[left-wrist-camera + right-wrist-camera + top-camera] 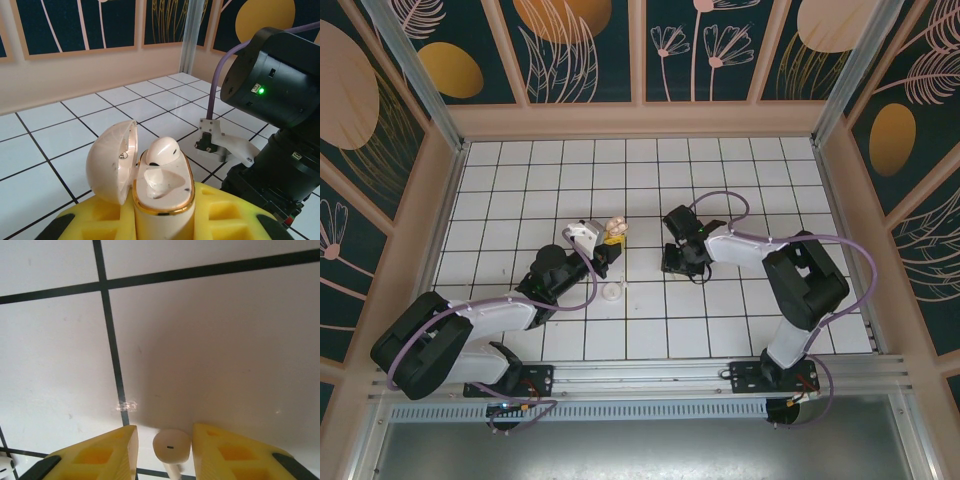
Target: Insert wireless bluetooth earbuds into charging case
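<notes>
Case [162,212] holds one earbud [161,150]; right gripper [165,435] flanks another earbud [171,446].

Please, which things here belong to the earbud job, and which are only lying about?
Belong to the job:
- charging case, lid open, held by the left gripper
- seated earbud in one slot of the case
- second earbud between the fingers of the right gripper

Lying about:
- small white piece on the table, too small to identify
</notes>
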Motion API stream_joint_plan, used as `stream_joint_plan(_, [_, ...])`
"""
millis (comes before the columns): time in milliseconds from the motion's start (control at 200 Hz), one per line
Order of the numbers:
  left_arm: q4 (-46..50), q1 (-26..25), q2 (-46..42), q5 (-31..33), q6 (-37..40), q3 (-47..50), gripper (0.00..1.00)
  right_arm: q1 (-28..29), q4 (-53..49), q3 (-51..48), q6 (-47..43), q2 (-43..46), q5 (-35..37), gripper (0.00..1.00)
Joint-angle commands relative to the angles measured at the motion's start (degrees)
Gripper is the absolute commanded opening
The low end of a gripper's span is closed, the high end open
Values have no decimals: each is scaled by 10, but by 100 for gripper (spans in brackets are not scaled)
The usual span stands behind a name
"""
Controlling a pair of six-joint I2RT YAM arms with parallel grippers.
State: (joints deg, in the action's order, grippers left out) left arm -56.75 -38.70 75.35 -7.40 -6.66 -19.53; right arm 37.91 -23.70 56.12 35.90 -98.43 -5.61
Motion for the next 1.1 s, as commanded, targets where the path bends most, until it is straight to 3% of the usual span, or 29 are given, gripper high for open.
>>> stream_joint_plan(0, [-10, -2, -11, 3, 10, -11, 11, -3, -5, 25, -13, -7, 10, 38])
stream_joint_plan(130, [-7, -2, -15, 5, 12, -10, 11, -3, -51, 41, -17, 9, 32, 42])
stream_joint_plan(390, [-14, -2, -10, 1, 9, -11, 11, -5, -108, 65, -35, 9, 16, 39])
stream_joint_plan(1096, [-12, -2, -12, 4, 11, -8, 11, -6, -98, 75, -51, -47, 5, 33])
